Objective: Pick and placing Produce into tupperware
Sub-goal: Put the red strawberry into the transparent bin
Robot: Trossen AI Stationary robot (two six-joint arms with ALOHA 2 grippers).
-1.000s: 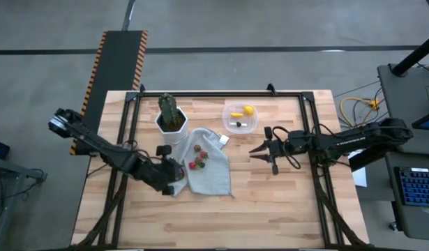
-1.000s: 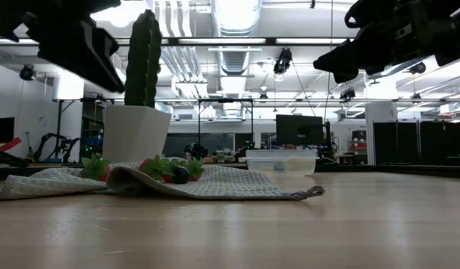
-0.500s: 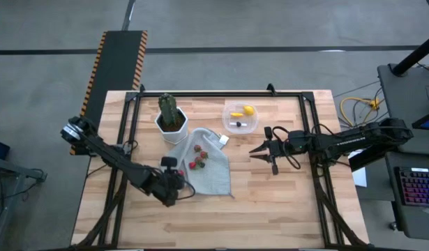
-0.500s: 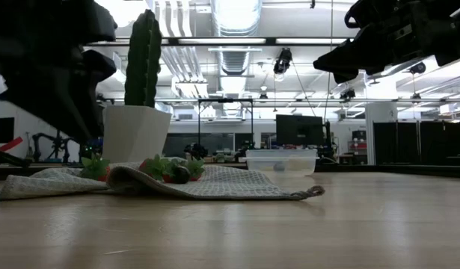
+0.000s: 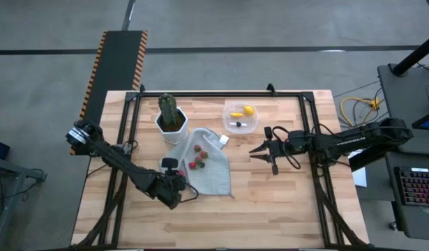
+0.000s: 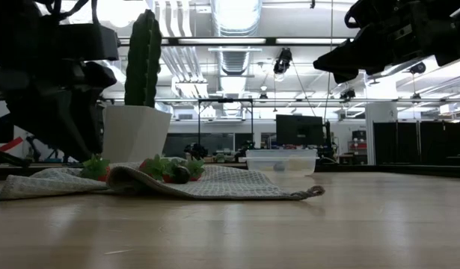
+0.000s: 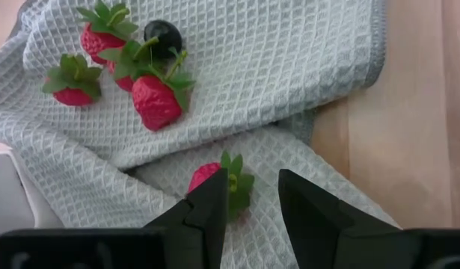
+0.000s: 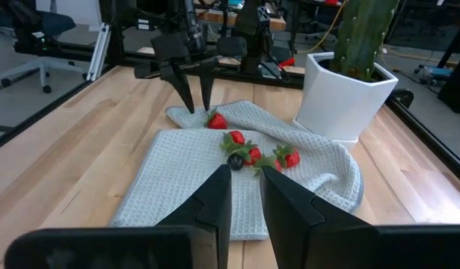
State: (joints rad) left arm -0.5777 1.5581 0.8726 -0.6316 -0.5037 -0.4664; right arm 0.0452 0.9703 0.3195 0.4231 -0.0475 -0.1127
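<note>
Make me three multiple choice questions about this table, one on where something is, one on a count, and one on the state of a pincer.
1. Where does the lemon lie?
A. In the clear tub
B. On the grey cloth
C. In the plant pot

2. How many strawberries lie on the cloth?
A. One
B. Five
C. Eight

3. What is the left pincer doing?
A. Squeezing the cactus
B. Open just above a lone strawberry, gripping nothing
C. Resting inside the tub

Answers:
1 A: the high view shows the yellow piece inside the tub.
2 B: the left wrist view shows four by a dark berry and one apart.
3 B: that view shows a clear gap between the fingers with the fruit just beyond them.
</note>
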